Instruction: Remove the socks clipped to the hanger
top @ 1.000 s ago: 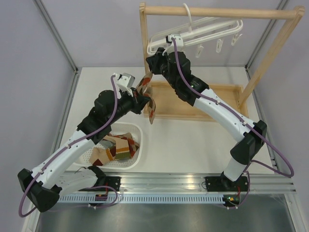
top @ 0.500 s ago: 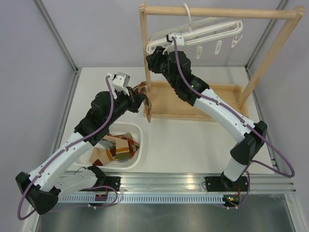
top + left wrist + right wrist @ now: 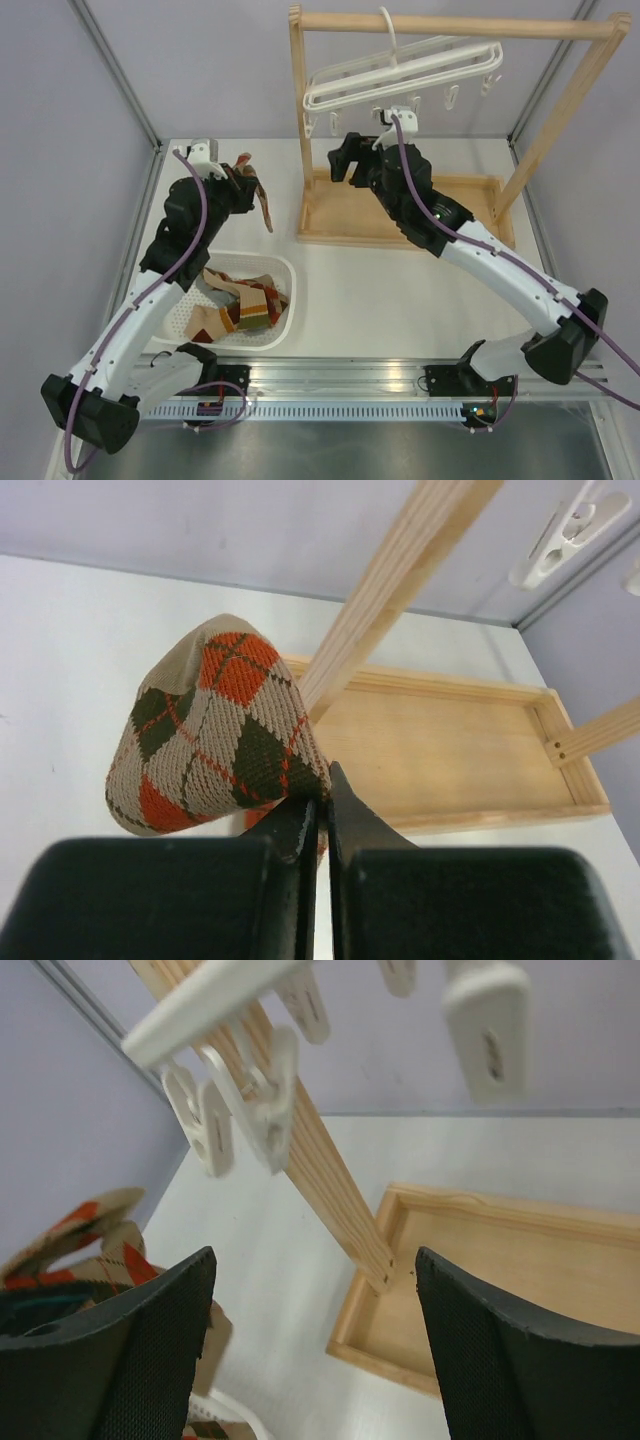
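My left gripper (image 3: pixel 322 802) pinches an orange-and-olive argyle sock (image 3: pixel 220 730), well clear of the white plastic clip hanger (image 3: pixel 400 70) whose clips (image 3: pixel 452 97) look bare, my right gripper (image 3: pixel 315 1270) gaping empty below it: only setting this sock down seems left.

— What's the table (image 3: pixel 400 290) like?
— White and flat. A wooden rack (image 3: pixel 340 215) stands at the back, right of centre, with its tray base resting on the top.
— Anything nearer?
— A white perforated basket (image 3: pixel 291 290) sits at the near left, close to the tray's left corner but not touching it. A metal rail (image 3: pixel 350 375) runs along the near edge.
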{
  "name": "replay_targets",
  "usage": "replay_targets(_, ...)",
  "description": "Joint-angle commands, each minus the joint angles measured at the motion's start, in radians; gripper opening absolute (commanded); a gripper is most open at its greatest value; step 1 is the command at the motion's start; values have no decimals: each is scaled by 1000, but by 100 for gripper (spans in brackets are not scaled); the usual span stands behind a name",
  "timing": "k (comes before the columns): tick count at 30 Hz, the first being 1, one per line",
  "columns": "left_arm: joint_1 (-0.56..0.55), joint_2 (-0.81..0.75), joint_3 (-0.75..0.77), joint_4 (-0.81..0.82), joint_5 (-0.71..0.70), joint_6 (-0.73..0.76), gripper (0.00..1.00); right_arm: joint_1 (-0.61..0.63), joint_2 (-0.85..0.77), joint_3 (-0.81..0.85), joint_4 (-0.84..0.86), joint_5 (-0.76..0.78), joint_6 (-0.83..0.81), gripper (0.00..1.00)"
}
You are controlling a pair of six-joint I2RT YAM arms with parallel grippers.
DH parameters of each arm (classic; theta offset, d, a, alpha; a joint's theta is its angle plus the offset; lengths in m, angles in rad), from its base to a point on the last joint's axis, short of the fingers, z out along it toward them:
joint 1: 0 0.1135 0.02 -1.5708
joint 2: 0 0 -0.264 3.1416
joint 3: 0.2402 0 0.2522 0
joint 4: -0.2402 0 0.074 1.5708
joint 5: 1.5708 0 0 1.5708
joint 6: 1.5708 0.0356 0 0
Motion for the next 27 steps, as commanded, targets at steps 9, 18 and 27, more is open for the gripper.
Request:
replay_targets(9,180,-124,-117,-93,126,-126,2,-144,-359,-469,-13,25,50,88)
replay_targets(18,249,-428,-283,-297,273,-206,2,-368,-475,-712,56,-162,78,89)
replay_targets(27,249,-569,-291,-417,348,-220,2,-428,-432,-818,189,-274,133,89)
